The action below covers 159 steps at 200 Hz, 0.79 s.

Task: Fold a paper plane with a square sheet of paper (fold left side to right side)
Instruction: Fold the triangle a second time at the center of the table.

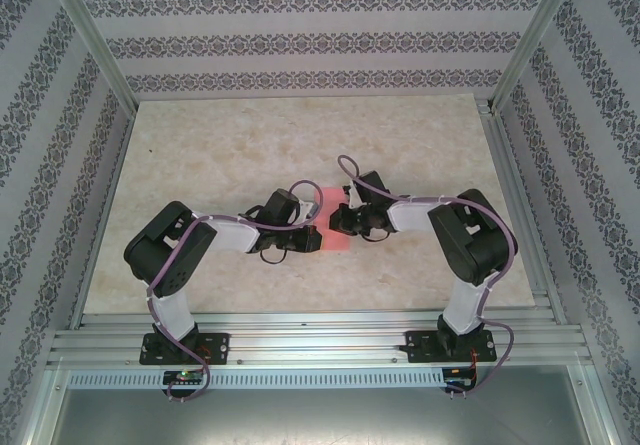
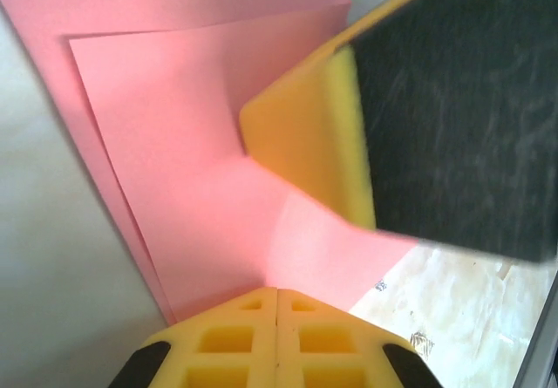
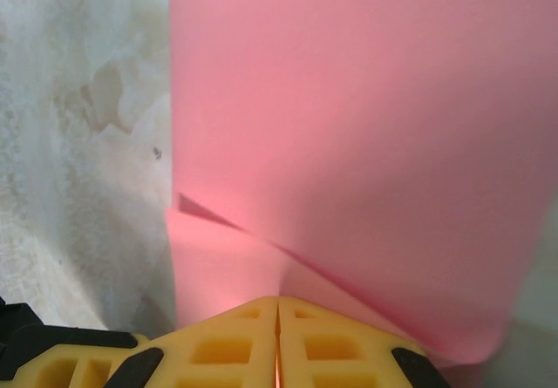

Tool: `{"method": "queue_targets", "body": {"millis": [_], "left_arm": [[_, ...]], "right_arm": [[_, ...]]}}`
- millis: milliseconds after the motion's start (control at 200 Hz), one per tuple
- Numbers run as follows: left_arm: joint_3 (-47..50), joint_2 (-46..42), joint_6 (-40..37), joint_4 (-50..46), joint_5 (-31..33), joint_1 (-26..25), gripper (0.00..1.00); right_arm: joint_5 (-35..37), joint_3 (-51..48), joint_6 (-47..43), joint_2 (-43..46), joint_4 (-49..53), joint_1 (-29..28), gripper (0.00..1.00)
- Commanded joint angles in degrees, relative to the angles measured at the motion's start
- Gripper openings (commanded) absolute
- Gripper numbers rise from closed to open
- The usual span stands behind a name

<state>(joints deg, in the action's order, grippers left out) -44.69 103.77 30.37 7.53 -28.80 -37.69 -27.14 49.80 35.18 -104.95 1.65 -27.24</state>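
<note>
At the near edge, both arm bases are seen bolted to the rail (image 1: 320, 317). Further in, the left gripper (image 1: 305, 237) is closed tight, its yellow fingertips (image 2: 253, 309) pinched on a raised fold of the square sheet of paper (image 2: 166, 144). Just beyond, the right gripper (image 1: 338, 221) is likewise shut, its tips sliding over the sheet, with nothing caught between its fingers (image 3: 235, 323). The sheet is found mid-table (image 1: 220, 145), partly lifted and creased, between the two grippers. Patterned walls (image 1: 300, 35) are seen behind.
</note>
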Motion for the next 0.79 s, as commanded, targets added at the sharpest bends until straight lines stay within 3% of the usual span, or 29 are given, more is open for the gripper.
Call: {"method": "queue_targets", "body": {"millis": [0,430,599,789], "left_arm": [[4.9,2.6,1.0,-13.4,1.9,-1.7,0.04],[4.3,2.5,1.4,-12.7,1.7,-2.1,0.04],[3.6,2.1,1.5,-13.0,1.7,-2.3,0.04],[3.0,1.5,1.2,-13.7,2.0,-2.4,0.05]], "right_arm": [[10.6,0.4,-4.1,-2.0,3.2,4.7,0.09],[11.9,3.7,-7.7,4.0,9.3,7.7,0.10],[9.3,0.7,-2.8,9.6,7.2,3.2,0.10],[5.1,-2.9,6.7,8.4,-2.2,-3.4,0.10]]}}
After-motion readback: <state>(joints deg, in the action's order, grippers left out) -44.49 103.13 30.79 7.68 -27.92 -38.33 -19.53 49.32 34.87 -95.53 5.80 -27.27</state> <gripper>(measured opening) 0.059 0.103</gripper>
